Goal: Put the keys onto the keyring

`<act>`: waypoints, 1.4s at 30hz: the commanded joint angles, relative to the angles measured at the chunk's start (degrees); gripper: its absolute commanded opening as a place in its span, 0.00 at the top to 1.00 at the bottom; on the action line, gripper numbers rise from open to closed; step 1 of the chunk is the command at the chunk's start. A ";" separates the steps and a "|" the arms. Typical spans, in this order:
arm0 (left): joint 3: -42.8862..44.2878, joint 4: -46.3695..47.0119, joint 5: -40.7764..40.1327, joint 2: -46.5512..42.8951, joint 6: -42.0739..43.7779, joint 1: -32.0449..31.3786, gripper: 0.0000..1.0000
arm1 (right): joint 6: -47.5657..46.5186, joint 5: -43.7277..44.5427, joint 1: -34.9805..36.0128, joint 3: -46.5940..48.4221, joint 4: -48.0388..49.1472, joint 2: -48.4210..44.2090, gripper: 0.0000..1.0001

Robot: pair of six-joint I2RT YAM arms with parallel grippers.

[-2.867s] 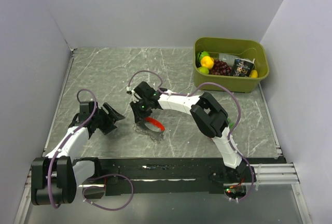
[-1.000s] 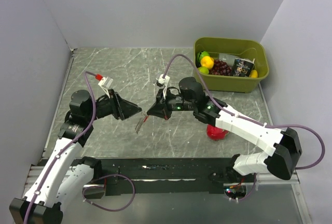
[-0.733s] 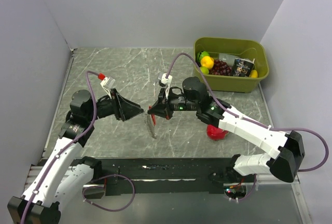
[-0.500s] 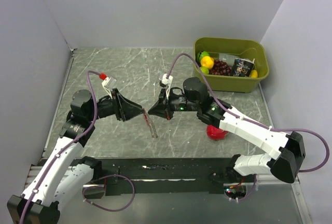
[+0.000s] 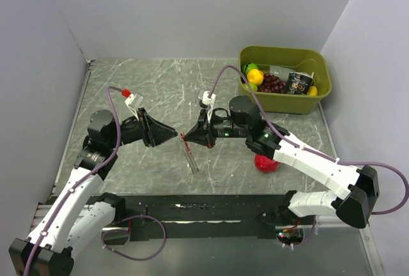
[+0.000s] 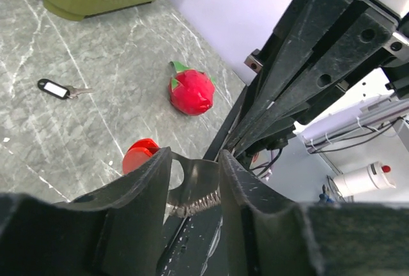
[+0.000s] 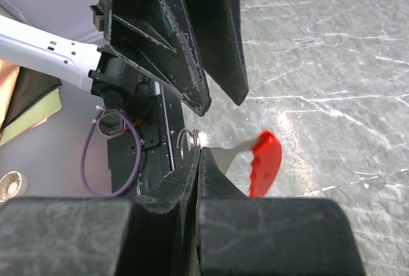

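My right gripper (image 5: 186, 139) is shut on a metal tool and holds it above the table, the silvery jagged strip hanging down. In the right wrist view its fingers (image 7: 199, 151) pinch the metal beside a wire loop (image 7: 187, 140), and the red piece (image 7: 265, 164) sticks out to the right. My left gripper (image 5: 174, 134) faces it tip to tip, open, with the strip (image 6: 195, 202) showing in its gap and the red piece (image 6: 139, 154) to the left of it. The keyring (image 6: 52, 88), a dark oval with a pale centre, lies on the table. I cannot make it out in the top view.
A round red fruit with green leaves (image 5: 267, 163) lies on the table under the right arm; it also shows in the left wrist view (image 6: 190, 92). An olive bin (image 5: 284, 78) with fruit stands at the back right. Grey walls close in both sides.
The right gripper has lifted the metal tool off the table. Both arms have risen and met tip to tip. In the last second the hanging strip swung a little to the right.
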 commanded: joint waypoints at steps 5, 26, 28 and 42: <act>2.20 4.16 5.22 1.38 0.76 -1.53 0.50 | -1.12 -1.58 -0.16 0.73 2.96 -0.87 1.00; 5.36 -1.73 3.48 6.48 6.22 -7.33 0.72 | -2.53 -1.59 -0.16 2.49 0.23 -0.87 1.00; 5.72 -3.13 2.86 7.01 7.27 -7.86 0.73 | -2.62 -1.50 -0.16 2.58 0.05 -0.96 1.00; 4.66 -5.51 0.31 5.34 9.29 -7.95 0.55 | -2.97 -0.62 -0.34 1.52 -0.13 -2.19 1.00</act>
